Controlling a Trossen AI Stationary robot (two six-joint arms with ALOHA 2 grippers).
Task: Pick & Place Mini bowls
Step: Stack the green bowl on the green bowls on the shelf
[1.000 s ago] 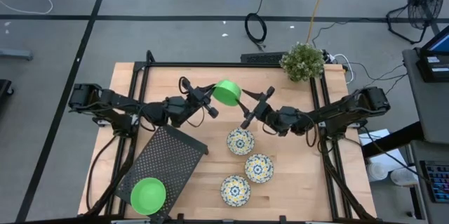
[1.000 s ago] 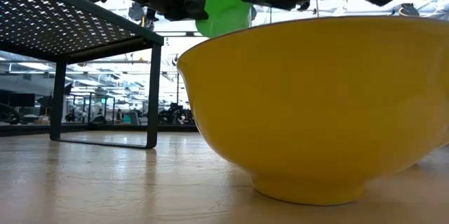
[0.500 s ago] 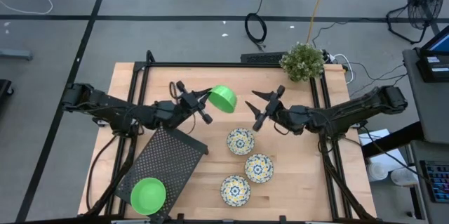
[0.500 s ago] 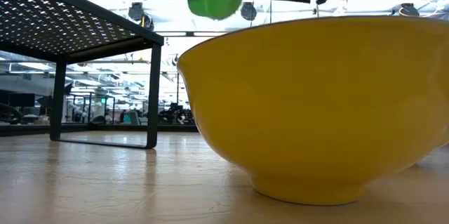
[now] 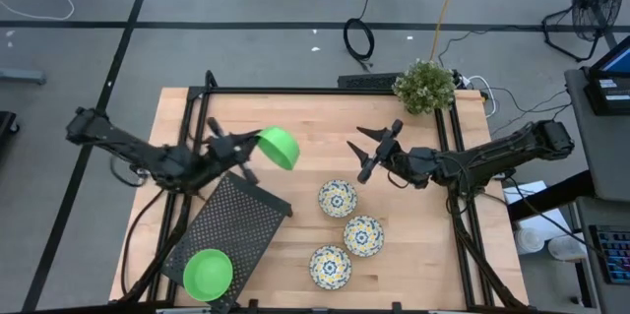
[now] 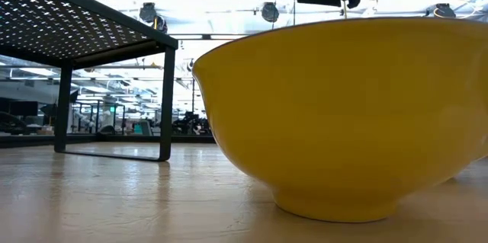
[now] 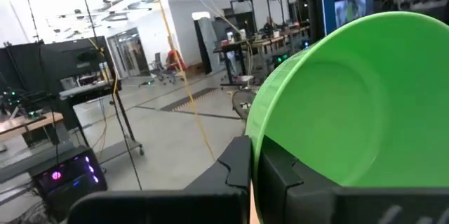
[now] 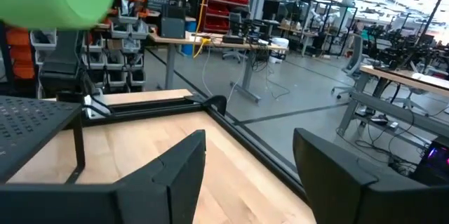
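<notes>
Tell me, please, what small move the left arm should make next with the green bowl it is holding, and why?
Probably carry it on toward the black mesh tray and lower it there. The left gripper is shut on the rim of a green bowl, held tilted in the air just past the tray's corner, and another green bowl already sits on that tray. The right gripper hangs open, empty.

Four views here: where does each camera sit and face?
High: overhead, straight down; both arms, left gripper gripping plain bright green plastic bowl.
Low: table height, facing a yellow-looking bowl; an arm above.
Left wrist: own fingers clamp that green bowl.
Right wrist: open right gripper.
Shared: the green bowl shows in three views.
</notes>
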